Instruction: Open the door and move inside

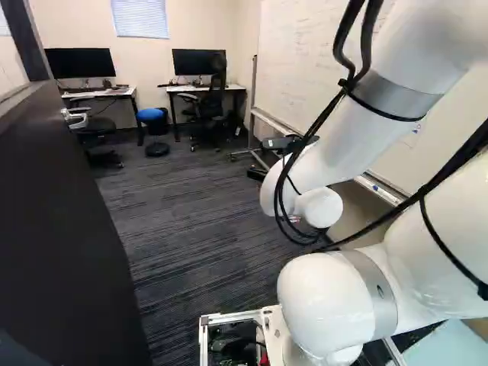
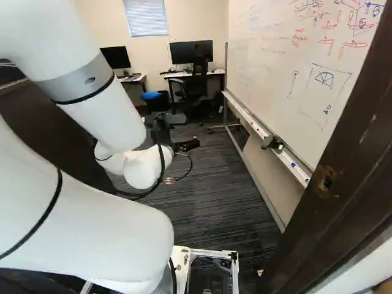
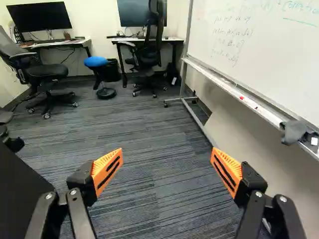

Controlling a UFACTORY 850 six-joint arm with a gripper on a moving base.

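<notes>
- Evidently, the 2 orange-padded fingers [image 3: 106, 170] are spread apart, nothing clamped.
- The dark door [image 1: 61, 221] is judged heavy, stiff; its face is best pushed.

Markings check | large white rectangular whiteboard in a grey metal frame [image 2: 269, 79] | red, blue and dark marker handwriting [image 2: 300, 37] | wording too small or faint to read

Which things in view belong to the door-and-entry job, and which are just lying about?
Job:
- open gripper
- dark doorframe
- dark panel, probably the door

Just about:
- whiteboard
- blue-topped stool
- monitors
- desks
- office chairs
</notes>
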